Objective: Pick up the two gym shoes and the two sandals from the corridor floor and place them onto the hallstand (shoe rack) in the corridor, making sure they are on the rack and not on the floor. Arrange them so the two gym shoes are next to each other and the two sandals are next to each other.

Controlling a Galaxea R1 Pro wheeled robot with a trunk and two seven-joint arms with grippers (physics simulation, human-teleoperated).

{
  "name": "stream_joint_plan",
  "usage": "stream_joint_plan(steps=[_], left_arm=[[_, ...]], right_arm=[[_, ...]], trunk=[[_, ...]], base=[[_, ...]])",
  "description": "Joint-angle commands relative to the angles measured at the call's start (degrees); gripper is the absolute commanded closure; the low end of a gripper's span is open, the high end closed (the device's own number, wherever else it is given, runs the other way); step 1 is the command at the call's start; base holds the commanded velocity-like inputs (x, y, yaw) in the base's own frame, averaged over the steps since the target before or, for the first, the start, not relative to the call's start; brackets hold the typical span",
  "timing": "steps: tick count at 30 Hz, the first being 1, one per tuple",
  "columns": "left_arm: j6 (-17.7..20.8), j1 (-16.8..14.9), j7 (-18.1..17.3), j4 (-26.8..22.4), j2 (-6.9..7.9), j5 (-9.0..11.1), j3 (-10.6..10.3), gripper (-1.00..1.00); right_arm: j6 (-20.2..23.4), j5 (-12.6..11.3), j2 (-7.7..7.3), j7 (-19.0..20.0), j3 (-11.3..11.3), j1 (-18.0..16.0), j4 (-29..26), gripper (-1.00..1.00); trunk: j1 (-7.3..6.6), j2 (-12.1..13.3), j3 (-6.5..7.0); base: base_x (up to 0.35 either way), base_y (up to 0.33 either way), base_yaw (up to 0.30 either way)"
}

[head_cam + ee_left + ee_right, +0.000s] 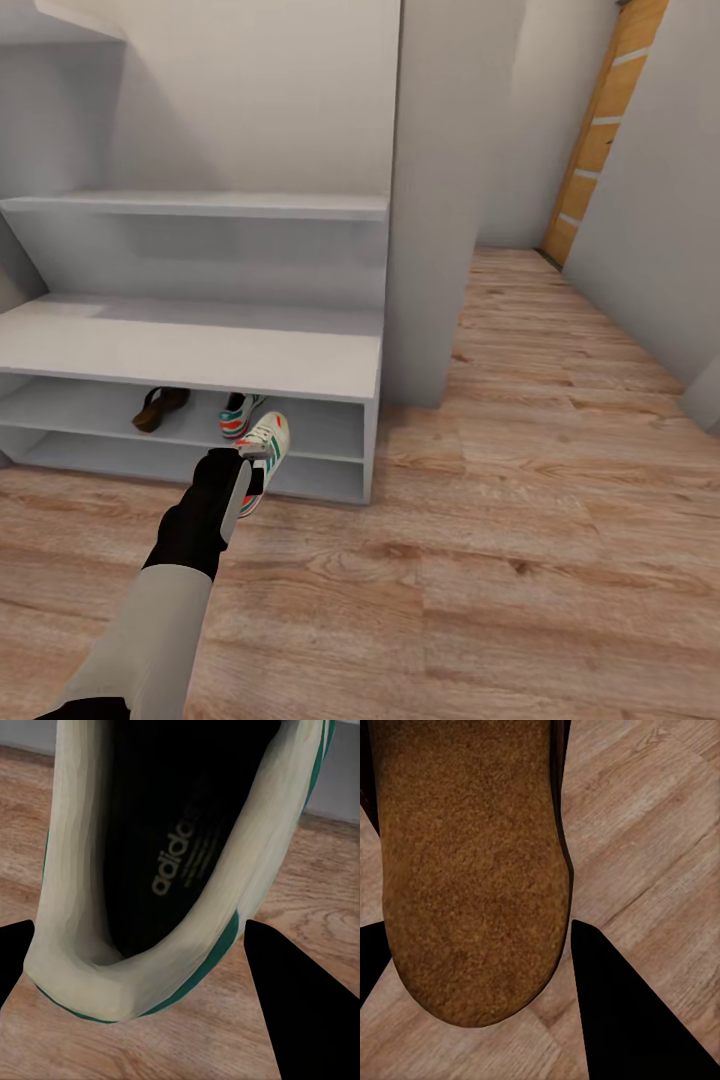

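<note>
My left gripper (250, 478) is shut on the heel of a cream gym shoe (265, 442) with green stripes. It holds the shoe tilted just in front of the hallstand's (200, 350) low shelves. In the left wrist view the black fingers (300, 1005) flank the shoe's heel (90, 945) over the corridor floor (322, 885). The other gym shoe (238, 413) lies on the low shelf, and a dark brown sandal (160, 407) lies to its left. My right gripper (478, 924) is shut on the second sandal (472, 870), whose brown footbed hangs above the floor planks (645, 832).
A grey wall pillar (440, 200) stands right of the rack. Wood floor (560, 480) stretches to the right and back toward an orange-brown door (600, 130). A grey wall (670, 220) bounds the right side. Upper shelves (200, 205) rise above the bench top.
</note>
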Motion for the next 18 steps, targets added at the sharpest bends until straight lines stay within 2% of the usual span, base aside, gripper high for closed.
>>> stream_joint_plan(steps=[1, 8, 12, 18], left_arm=[[0.0, 0.0, -0.1, 0.0, 0.0, 0.0, 0.0, 1.0], [0.0, 0.0, 0.0, 0.7, 0.0, 0.0, 0.0, 1.0], [-0.1, 0.0, 0.1, 3.2, 0.0, 0.0, 0.1, 1.0], [-0.2, 0.0, 0.1, 3.8, 0.0, 0.1, 0.2, 1.0]], right_arm=[[0.0, -0.2, 0.01, -0.2, 0.0, 0.0, 0.0, 1.0], [0.0, -0.2, 0.03, -0.2, 0.0, 0.0, 0.0, 1.0], [0.0, -0.2, 0.02, -0.2, 0.0, 0.0, 0.0, 1.0], [0.0, -0.2, 0.05, -0.2, 0.0, 0.0, 0.0, 1.0]], trunk=[[0.0, 0.0, 0.0], [0.0, 0.0, 0.0], [0.0, 0.0, 0.0], [0.0, 0.0, 0.0]], base=[[0.019, 0.002, 0.0], [0.09, 0.001, 0.0], [0.018, 0.0, 0.0], [0.001, 0.0, 0.0]])
